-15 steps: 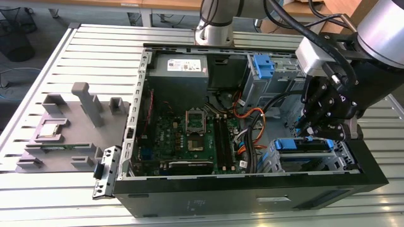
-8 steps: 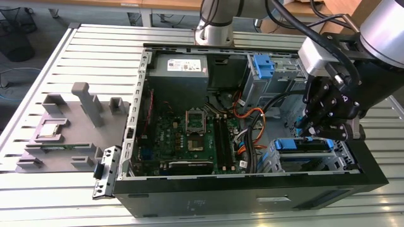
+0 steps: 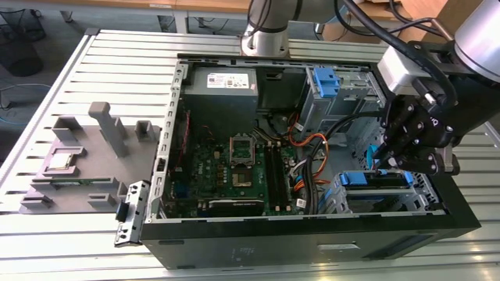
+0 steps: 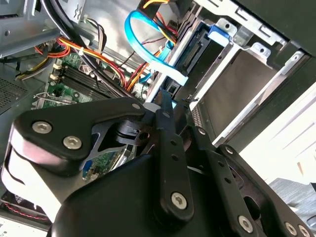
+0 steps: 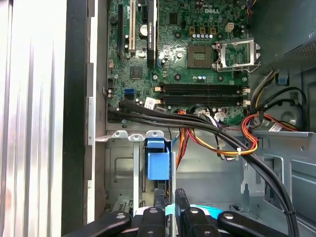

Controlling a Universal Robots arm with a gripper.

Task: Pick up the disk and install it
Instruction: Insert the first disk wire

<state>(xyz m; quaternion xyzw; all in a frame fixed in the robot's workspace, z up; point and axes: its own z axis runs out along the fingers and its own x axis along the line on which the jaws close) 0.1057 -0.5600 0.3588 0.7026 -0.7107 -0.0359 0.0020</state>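
Observation:
The disk (image 3: 379, 179), in its bright blue frame, lies in the drive bay (image 3: 425, 196) at the exterior view's right corner of the open computer case. My gripper (image 3: 388, 168) hangs just above its inner end. In the first wrist view the disk's blue tab (image 5: 158, 165) sits in the metal bay slot just beyond my gripper (image 5: 169, 195). The black fingers stand close together with a blue cable between them. In the second wrist view my gripper (image 4: 174, 103) points toward the bay, where the blue tab (image 4: 217, 32) shows.
Black, orange and blue cables (image 3: 308, 146) run past the bay beside the green motherboard (image 3: 234, 170). A second blue bracket (image 3: 324, 79) sits in the far bay. A grey fixture (image 3: 86, 152) stands on the slatted table at the exterior view's left.

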